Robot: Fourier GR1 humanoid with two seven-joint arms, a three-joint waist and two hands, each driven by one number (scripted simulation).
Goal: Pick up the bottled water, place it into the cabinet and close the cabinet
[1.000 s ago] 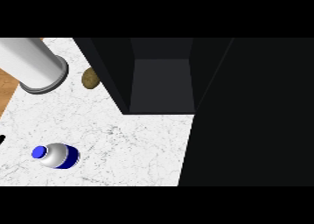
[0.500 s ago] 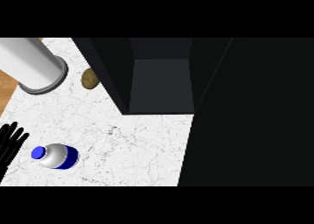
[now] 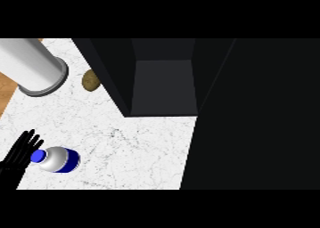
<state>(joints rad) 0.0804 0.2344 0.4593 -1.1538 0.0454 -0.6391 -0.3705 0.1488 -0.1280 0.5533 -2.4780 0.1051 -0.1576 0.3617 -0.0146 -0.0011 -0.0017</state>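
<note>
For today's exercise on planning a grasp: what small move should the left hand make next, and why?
Probably move further right, to bring the bottled water between thumb and fingers. The left hand is open, fingers straight, right beside the bottle's blue cap, and nothing holds the bottle yet. The cabinet stands open, so grasping comes first.

— What is the counter (image 3: 129,147) like?
— White marble with grey veins. A dark cabinet (image 3: 163,78) stands open on it.
— What lies on it?
— A water bottle (image 3: 57,159) with a blue cap, well in front of the cabinet and to its left. A brown potato (image 3: 90,80) just left of the cabinet. A big grey cylinder (image 3: 27,67) to the left of the potato.
</note>
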